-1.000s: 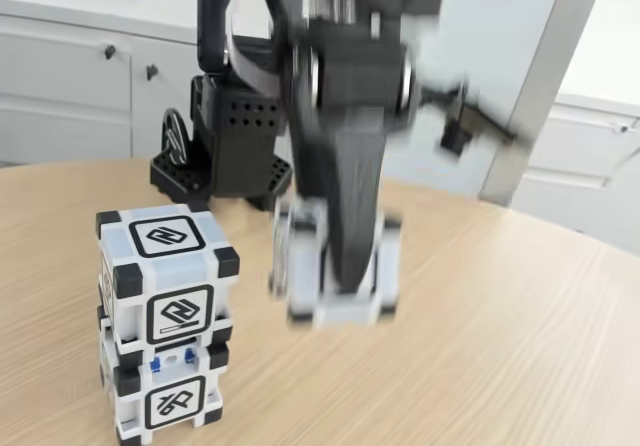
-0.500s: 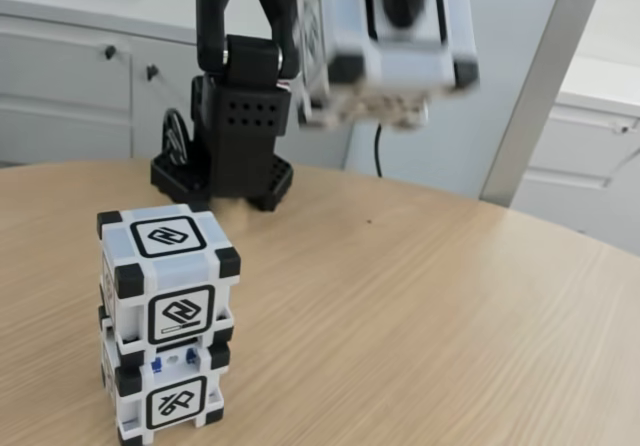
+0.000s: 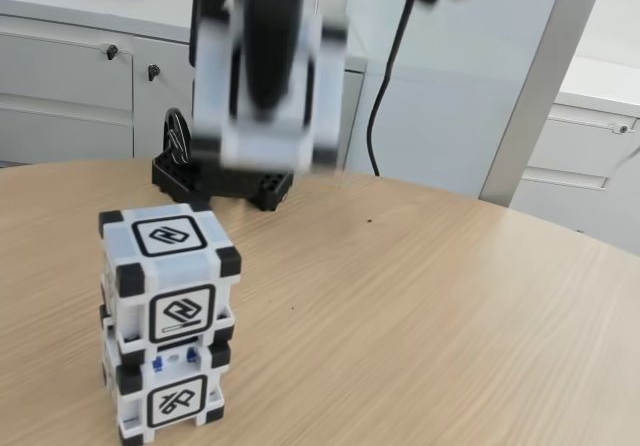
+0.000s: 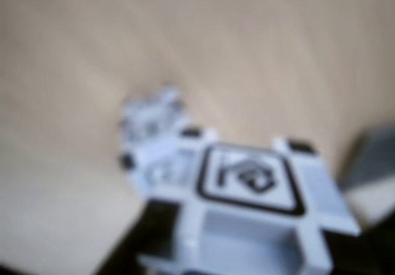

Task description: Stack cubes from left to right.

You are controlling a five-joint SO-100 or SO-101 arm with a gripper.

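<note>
Two white cubes with black corners stand stacked at the lower left of the fixed view. The upper cube point(image 3: 170, 276) sits squarely on the lower cube point(image 3: 168, 398), and small blue parts show at the seam between them. A third cube point(image 3: 265, 91) hangs blurred in the air above and slightly right of the stack, with my gripper point(image 3: 268, 101) shut on it. In the wrist view the held cube point(image 4: 250, 207) is close at the bottom. The stack point(image 4: 150, 130) is a blurred white shape on the table beyond it.
The arm's black base point(image 3: 225, 171) stands behind the stack on the round wooden table point(image 3: 450, 316). A black cable point(image 3: 385, 86) hangs down behind. White cabinets point(image 3: 60, 76) and a slanted grey post point(image 3: 540, 76) lie beyond the table's edge.
The gripper lifted the third cube off the table's middle, raised it high, then swung it left and a little lower, toward the space above the stack. The stack has not moved.
</note>
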